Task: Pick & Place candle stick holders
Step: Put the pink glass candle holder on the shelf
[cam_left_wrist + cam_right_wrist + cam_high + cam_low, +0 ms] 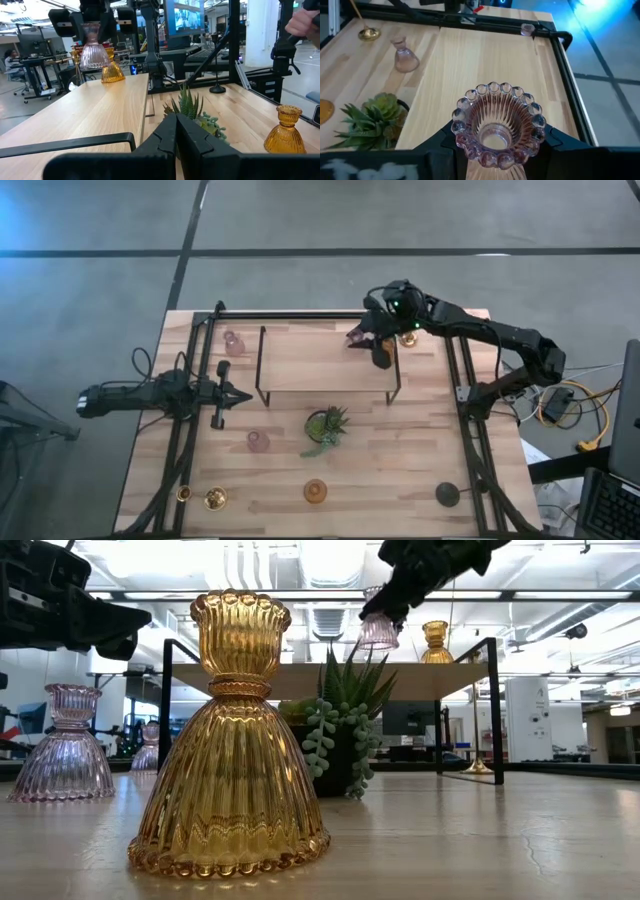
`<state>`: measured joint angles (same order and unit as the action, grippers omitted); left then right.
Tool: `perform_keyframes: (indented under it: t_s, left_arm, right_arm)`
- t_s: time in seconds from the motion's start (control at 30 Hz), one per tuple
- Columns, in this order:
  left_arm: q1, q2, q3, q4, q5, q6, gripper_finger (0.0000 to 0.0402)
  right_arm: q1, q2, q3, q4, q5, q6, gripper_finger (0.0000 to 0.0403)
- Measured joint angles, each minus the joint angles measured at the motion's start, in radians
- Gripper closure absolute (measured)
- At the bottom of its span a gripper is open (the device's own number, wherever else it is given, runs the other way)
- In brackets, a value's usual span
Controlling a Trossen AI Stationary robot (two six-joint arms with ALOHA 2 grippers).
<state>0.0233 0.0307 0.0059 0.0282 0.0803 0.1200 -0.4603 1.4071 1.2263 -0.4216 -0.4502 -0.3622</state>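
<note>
My right gripper (372, 340) is shut on a pink glass holder (357, 335) over the far right part of the raised wooden shelf (320, 360). An amber glass holder (408, 337) stands on the shelf beside it. My left gripper (240, 393) is shut and empty, just left of the shelf. On the table stand two more pink holders (233, 342) (258, 441), an amber one (315, 491), two gold sticks (215, 499) (184, 493) and a black one (447, 494), each on its base. My right gripper pinches the pink holder's upper part, just under its beaded rim (465, 117), with one finger (555, 145) on each side. The fingers slant down from the table's right. The holder hangs with its wide base (378, 638) down, slightly tilted, a little above the shelf top.
A spiky green plant (326, 428) stands just in front of the shelf. The shelf's black frame legs (262, 370) stand on the table, and black rails (185, 440) run along the table's sides. A person's hand (305, 20) shows beyond the table.
</note>
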Motion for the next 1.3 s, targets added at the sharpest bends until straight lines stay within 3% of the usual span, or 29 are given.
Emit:
perform_keyframes:
  t_s: [0.2, 0.57, 1.3]
  left_arm:
    - [0.000, 0.000, 0.000, 0.000, 0.000, 0.000, 0.0390]
    - [0.000, 0.000, 0.000, 0.000, 0.000, 0.000, 0.0390]
    - [0.000, 0.000, 0.000, 0.000, 0.000, 0.000, 0.0390]
  right_arm:
    - [0.001, 0.021, -0.001, 0.000, -0.006, -0.062, 0.0281]
    - [-0.033, 0.104, -0.002, -0.012, -0.048, -0.036, 0.0281]
    - [-0.038, 0.104, -0.004, -0.081, -0.049, -0.011, 0.0281]
